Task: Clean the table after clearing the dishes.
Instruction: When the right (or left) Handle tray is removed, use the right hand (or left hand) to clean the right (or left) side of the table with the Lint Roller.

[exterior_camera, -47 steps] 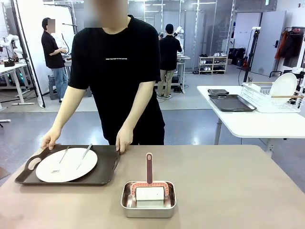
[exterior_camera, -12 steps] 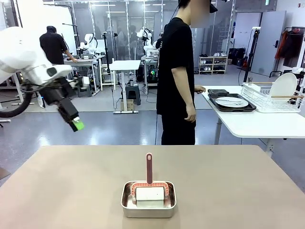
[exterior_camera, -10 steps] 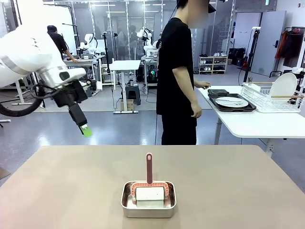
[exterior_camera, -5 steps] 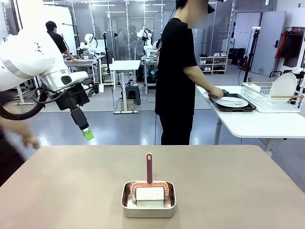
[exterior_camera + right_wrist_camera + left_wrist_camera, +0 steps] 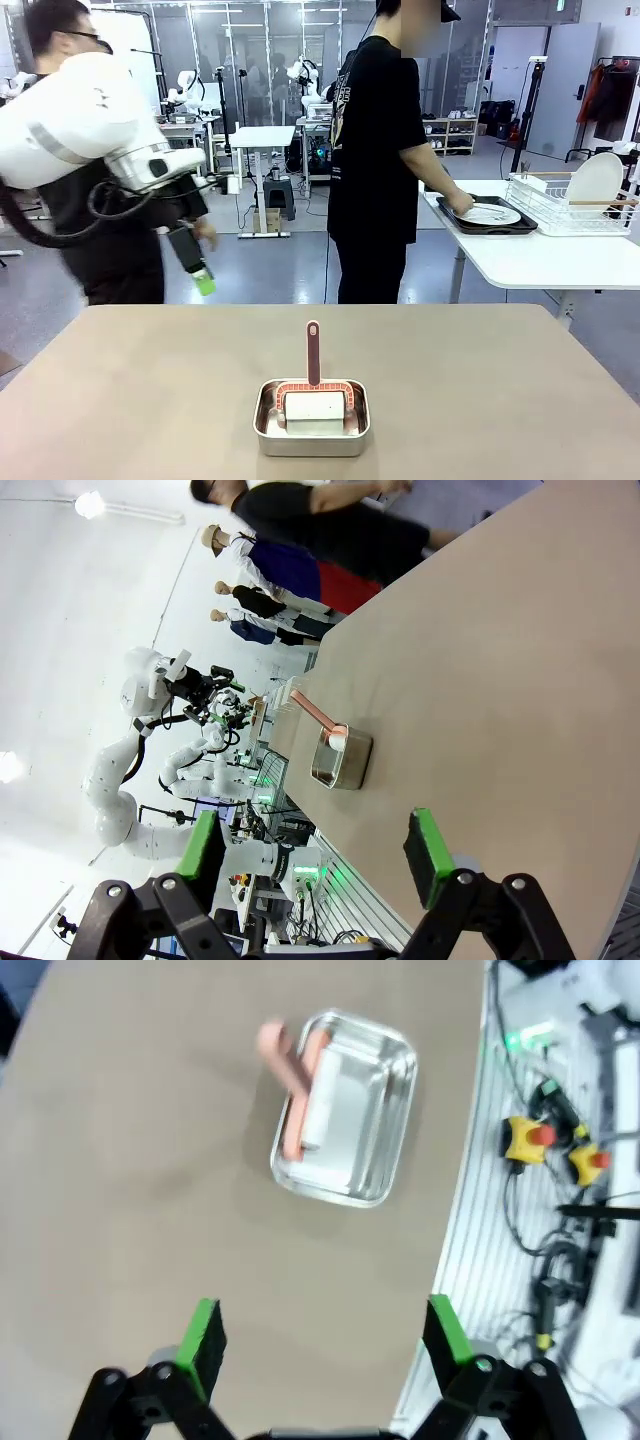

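Note:
The tan table carries a small steel pan holding a white pad on a pink-handled holder. My left gripper hangs open above the table's far left edge. From the left wrist, the open left gripper looks down on the pan and the table. In the right wrist view my right gripper stands open over the table, far from the pan. The dishes, a white plate on a dark tray, lie on a white side table under a person's hand.
A person in black stands between the tan table and the white side table, which also bears a dish rack. Another person passes behind my left arm. Cables and boxes lie beyond the table's near edge.
My left arm has swung right and higher, toward the table's far edge. A second person has walked in behind it. The person at the side table has reached onto the plate.

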{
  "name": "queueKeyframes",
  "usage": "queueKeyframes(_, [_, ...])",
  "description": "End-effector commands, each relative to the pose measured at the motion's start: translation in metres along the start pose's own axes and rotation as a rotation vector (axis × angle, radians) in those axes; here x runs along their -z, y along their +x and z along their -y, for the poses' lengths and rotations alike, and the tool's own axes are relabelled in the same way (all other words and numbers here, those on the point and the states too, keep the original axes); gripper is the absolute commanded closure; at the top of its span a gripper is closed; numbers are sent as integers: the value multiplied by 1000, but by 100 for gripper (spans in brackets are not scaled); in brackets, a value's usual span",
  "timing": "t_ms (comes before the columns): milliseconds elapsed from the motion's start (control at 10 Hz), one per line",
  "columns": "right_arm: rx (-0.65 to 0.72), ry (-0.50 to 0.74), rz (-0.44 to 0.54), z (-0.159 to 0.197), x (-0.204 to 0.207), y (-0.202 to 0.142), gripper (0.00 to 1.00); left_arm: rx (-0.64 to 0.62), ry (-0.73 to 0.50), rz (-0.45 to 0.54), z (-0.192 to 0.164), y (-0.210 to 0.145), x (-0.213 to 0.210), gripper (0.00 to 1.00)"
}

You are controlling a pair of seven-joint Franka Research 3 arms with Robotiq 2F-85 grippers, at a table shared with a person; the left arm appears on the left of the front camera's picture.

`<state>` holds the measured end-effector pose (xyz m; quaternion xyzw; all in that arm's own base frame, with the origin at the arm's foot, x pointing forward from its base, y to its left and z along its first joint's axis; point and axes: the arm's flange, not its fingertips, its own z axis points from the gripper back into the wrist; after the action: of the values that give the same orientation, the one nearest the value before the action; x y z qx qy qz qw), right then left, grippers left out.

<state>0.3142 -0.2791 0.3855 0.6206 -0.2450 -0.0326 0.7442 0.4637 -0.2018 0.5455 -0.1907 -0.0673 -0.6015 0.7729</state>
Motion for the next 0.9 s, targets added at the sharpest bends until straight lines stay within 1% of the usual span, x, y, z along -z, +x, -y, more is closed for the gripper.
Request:
queueKeyframes(0, [-7, 7, 8, -5, 0, -4, 7, 141, 56, -87, -10, 65, 10, 0])
queueKeyframes(100, [-7, 7, 8, -5, 0, -4, 7, 207, 83, -129, -7, 99, 14, 0])
queueKeyframes(200, [-7, 7, 8, -5, 0, -4, 7, 243, 94, -173, -8, 127, 23, 0])
queueKeyframes(300, [-7, 7, 8, -5, 0, -4, 7, 257, 80, -208, -12, 145, 34, 0])
queueKeyframes(400, [-7, 7, 8, -5, 0, -4, 7, 267, 78, -235, -15, 159, 45, 0])
queueKeyframes(500, [-7, 7, 8, -5, 0, -4, 7, 251, 23, -225, -16, 167, 57, 0])
queueKeyframes(600, [-7, 7, 8, -5, 0, -4, 7, 226, 1, -260, -17, 170, 69, 0])
queueKeyframes(800, [-7, 7, 8, -5, 0, -4, 7, 224, -12, -317, -21, 174, 86, 0])
